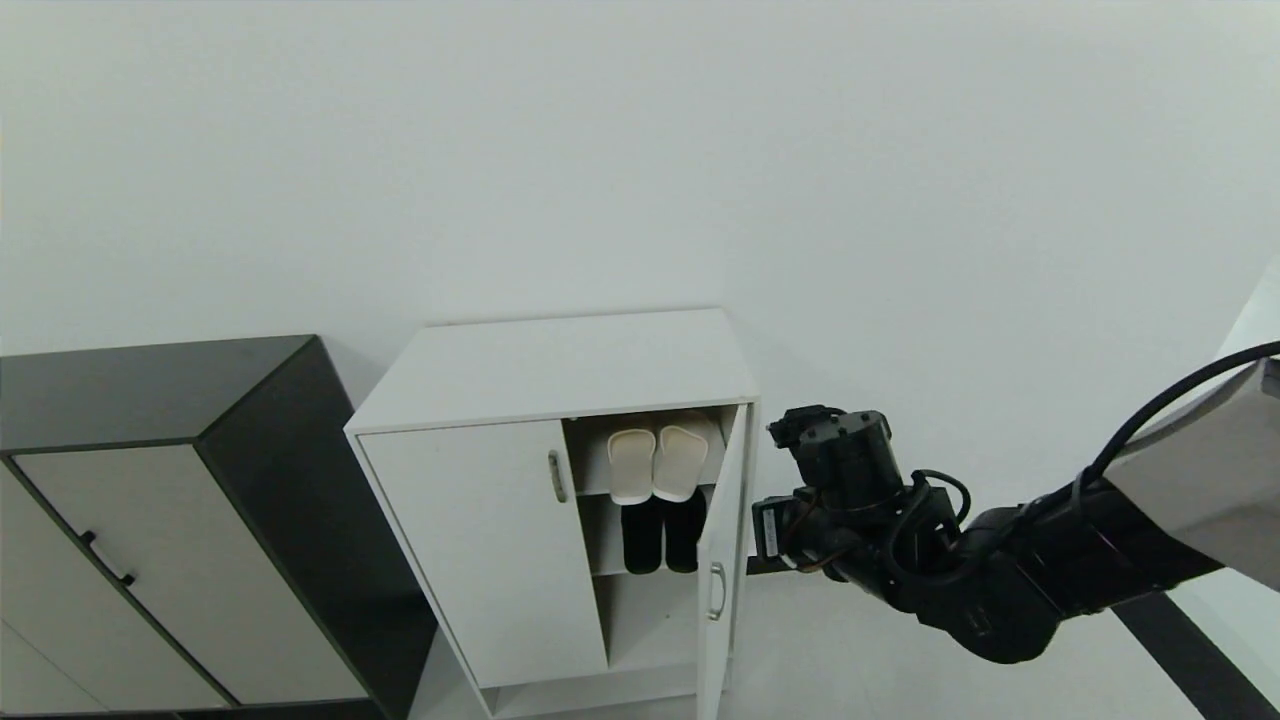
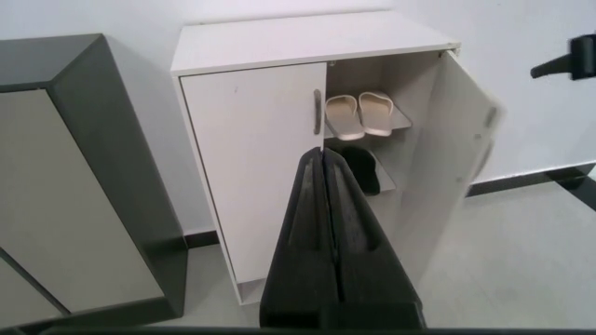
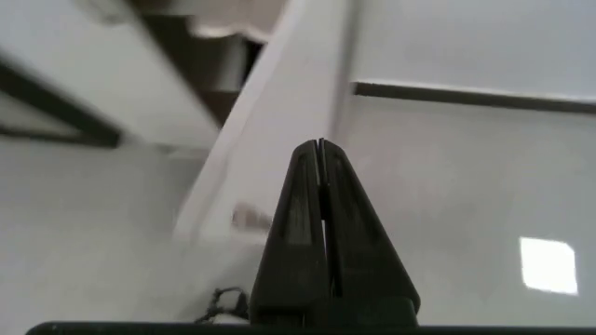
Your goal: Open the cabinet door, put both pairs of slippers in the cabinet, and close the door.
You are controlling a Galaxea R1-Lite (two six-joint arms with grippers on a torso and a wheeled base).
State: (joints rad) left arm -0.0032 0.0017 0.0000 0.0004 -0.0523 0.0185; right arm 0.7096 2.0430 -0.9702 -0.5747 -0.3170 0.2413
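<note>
Now my two grippers are sitting pinched shut with nothing in them. The open door [image 1: 722, 520] is standing just ahead of the jaws of my right gripper [image 3: 321, 149], so I think pushing it closed is next. Beyond the jaws of my left gripper [image 2: 323, 156], the cabinet [image 1: 560, 370] is holding two white slippers [image 1: 655, 462] above two black slippers [image 1: 662, 535].

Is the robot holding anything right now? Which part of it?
Nothing is held. The left gripper and the right gripper are both shut, with nothing between the fingers.
</note>
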